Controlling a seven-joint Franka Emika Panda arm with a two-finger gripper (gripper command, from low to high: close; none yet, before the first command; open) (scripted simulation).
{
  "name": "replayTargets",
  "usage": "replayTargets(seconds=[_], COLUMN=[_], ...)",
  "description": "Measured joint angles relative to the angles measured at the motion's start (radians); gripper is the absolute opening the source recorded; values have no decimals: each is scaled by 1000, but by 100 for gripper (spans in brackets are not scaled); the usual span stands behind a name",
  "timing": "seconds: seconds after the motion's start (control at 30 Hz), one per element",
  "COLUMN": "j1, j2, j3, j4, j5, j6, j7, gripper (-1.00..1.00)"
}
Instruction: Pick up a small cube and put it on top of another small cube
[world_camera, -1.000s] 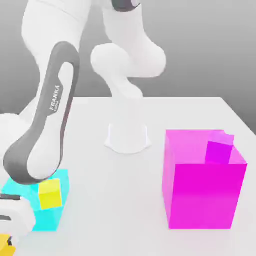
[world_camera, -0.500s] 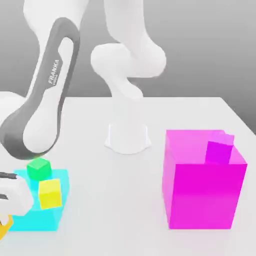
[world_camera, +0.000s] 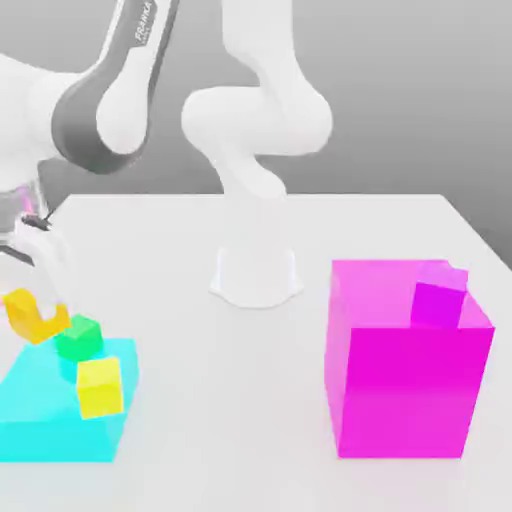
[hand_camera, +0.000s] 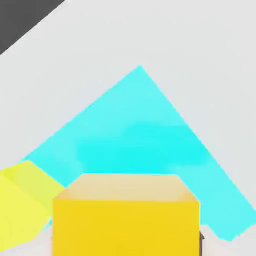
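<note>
We are holding the small amber cube (world_camera: 33, 313) in the closed end effector (world_camera: 45, 305), above the flat cyan block at the exterior view's left, just beside the small green cube (world_camera: 78, 337). Releasing off-centre risks it toppling onto the flat cyan block (world_camera: 60, 420) or nudging the lemon-yellow cube (world_camera: 100, 388).

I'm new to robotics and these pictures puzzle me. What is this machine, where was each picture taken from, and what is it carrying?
It is a simulated white robot arm bolted to a pale table. One picture comes from a camera standing off the arm; the other from a camera on the hand, looking down past what it carries. Its pincer is shut on a small amber cube, lifted off the table; that cube is the big block in the hand view. Below lies a flat cyan block bearing a lemon-yellow cube and a green cube. On the exterior view's right stands a large magenta box.
</note>
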Motion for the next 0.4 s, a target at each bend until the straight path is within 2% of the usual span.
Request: replayTargets(seconds=[0.13,0.27,0.3,0.4], j1=[-79,-69,-64,-64], j2=[-118,-10,23,23], j3=[47,31,25,25], j4=[-97,-139,-146,-146], j5=[-105,-76,-63,-63], j6=[1,148,188,188], j7=[159,148,138,138], gripper=[-100,-100,100,100])
